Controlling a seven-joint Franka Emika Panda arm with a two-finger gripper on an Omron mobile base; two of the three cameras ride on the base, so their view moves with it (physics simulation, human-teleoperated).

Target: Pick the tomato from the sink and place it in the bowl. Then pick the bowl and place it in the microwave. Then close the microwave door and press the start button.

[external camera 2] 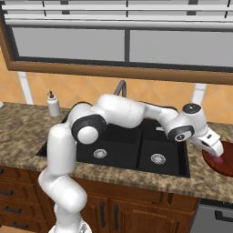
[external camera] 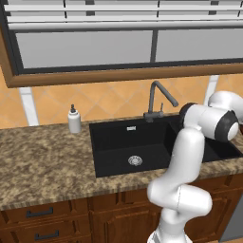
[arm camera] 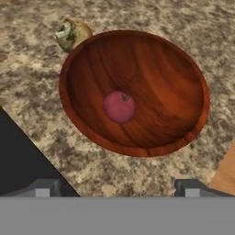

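Now past step 1 by the look of things: tomato (arm camera: 119, 106) lying loose near the middle of the bowl (arm camera: 174, 92), touched by nothing. Bowl standing on the speckled worktop (arm camera: 41, 133) just right of the sink (external camera 2: 136, 150), a corner of the black basin showing beside it in the hand view. Small brownish, pale-topped object (arm camera: 71, 33) resting against the bowl's far rim; too blurred to name.

Gripper (arm camera: 119, 189) hanging above the bowl, jaws spread wide and holding nothing, the 2 fingertips (arm camera: 43, 188) flanking the near rim. Seen from the right base camera, hand reaching out over the worktop with the bowl (external camera 2: 225, 166) under it at the picture's edge.

Step in hand, as a judgement: picking up the bowl for the microwave. Advice for doing it well:

- Grip the wall, not the span. Looks too wide for these jaws, so 1 finger inside, 1 outside, pinching the rim.
- Choose the near rim, away from the brownish object, to avoid knocking it.
- Come down straight, keeping the inner finger clear of the tomato.
- Close firmly; glossy surface likely slippery.
- Lift level and slowly. Shallow bowl, round fruit: any tilt could roll it out.
- Carry low, without swinging.
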